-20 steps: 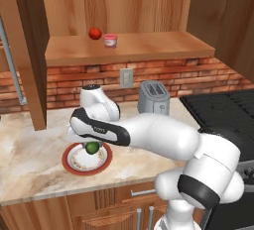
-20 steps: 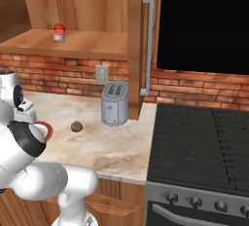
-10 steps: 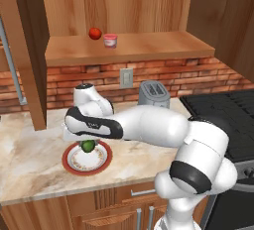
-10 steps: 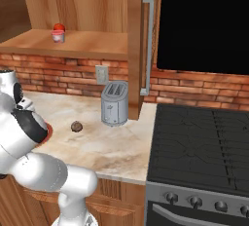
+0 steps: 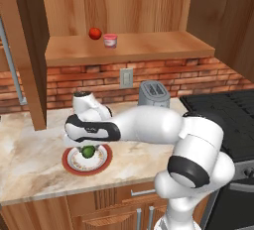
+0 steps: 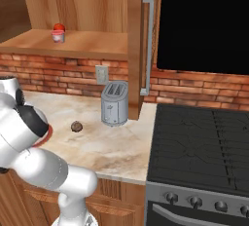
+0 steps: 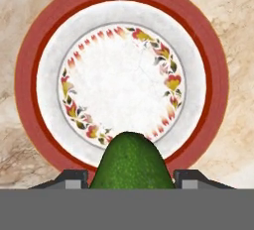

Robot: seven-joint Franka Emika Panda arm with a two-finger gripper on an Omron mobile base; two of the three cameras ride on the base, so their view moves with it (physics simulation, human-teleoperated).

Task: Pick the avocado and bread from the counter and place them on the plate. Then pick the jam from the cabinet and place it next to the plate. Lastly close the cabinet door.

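The dark-green avocado point(image 5: 88, 151) point(image 7: 131, 162) sits between my fingertips point(image 7: 74, 178), held just above the red-rimmed plate point(image 5: 72, 164) point(image 7: 30, 70) on the counter point(image 5: 30, 154). My gripper point(image 5: 88, 150) point(image 7: 131, 180) is shut on it, pointing down over the plate's centre. The brown bread chunk point(image 6: 76, 126) lies on the counter left of the toaster. On the cabinet shelf point(image 5: 134, 45) stands the pinkish jam jar point(image 5: 110, 40) point(image 6: 58, 36). The open cabinet door point(image 6: 146, 40) with its silver bar handle hangs at the right of the shelf.
A red round fruit point(image 5: 95, 33) sits left of the jam on the shelf. A silver toaster point(image 5: 154, 94) point(image 6: 115, 104) stands against the brick wall. A black stove point(image 6: 204, 142) borders the counter on the right. Another open door point(image 5: 22, 55) hangs left.
My arm has swung slightly left and lowered, bringing the avocado down over the plate's middle. Bread and jam have not moved.
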